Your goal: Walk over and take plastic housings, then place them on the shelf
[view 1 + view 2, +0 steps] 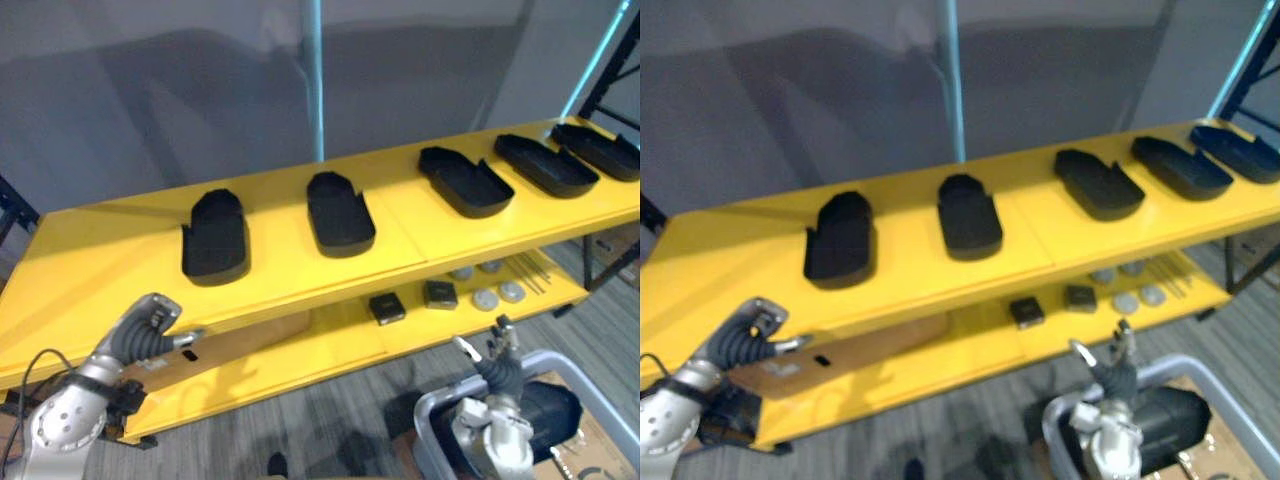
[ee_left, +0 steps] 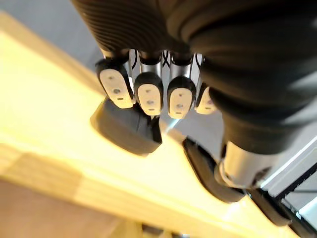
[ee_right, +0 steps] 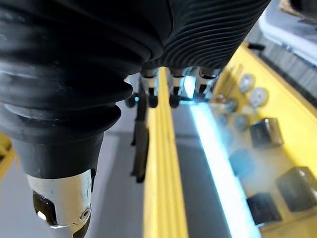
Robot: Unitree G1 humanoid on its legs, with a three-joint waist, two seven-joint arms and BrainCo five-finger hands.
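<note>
Five black housings sit in a row on the yellow top shelf point(image 1: 110, 250), open sides up: first housing point(image 1: 215, 238) toward the left end, second housing point(image 1: 340, 213) mid-shelf, then third housing point(image 1: 465, 182), fourth housing point(image 1: 545, 165) and fifth housing point(image 1: 598, 150) out to the right end. Left hand point(image 1: 150, 330) is just in front of the front edge near the left end, fingers curled, holding nothing. Right hand point(image 1: 500, 362) is low in front of the right half, fingers straight and pointing forward, empty, over a grey bin point(image 1: 428, 420) with one more black housing point(image 1: 545, 415) inside. Lower shelf point(image 1: 330, 350) carries a brown board point(image 1: 240, 345), two small black boxes point(image 1: 387, 308) and grey discs point(image 1: 497, 296).
</note>
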